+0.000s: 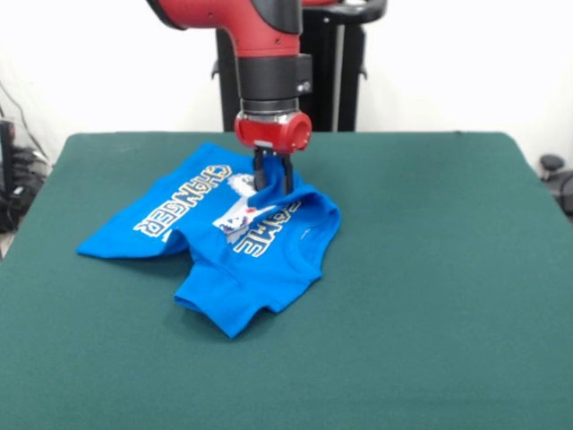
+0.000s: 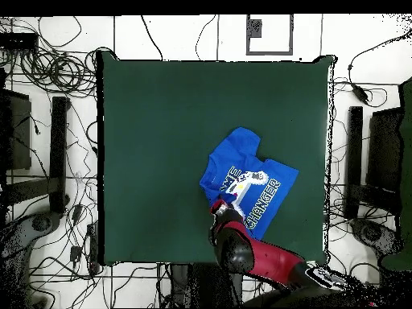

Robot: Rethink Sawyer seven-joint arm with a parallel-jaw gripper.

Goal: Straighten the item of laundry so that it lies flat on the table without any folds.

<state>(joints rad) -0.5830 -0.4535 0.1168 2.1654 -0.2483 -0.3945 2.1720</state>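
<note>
The item of laundry (image 1: 228, 246) is a bright blue T-shirt with white lettering, lying crumpled on the green table (image 1: 448, 269), left of centre in the front view. Its middle is folded, and the words "CHANGER" and "GAME" run nearly parallel. My gripper (image 1: 272, 184) comes down at a slight tilt onto the shirt's far edge and is open around a bit of blue cloth that rises slightly between the fingers. From overhead, the shirt (image 2: 256, 183) lies near the table's (image 2: 161, 121) lower right part, and the gripper (image 2: 219, 208) sits at its lower left edge under the red arm.
Cables (image 2: 48, 72) and black stands (image 2: 58, 153) lie on the floor around the table. The robot's pedestal (image 1: 336, 72) stands behind the far edge. Wide green surface stretches right and toward the front of the shirt in the front view.
</note>
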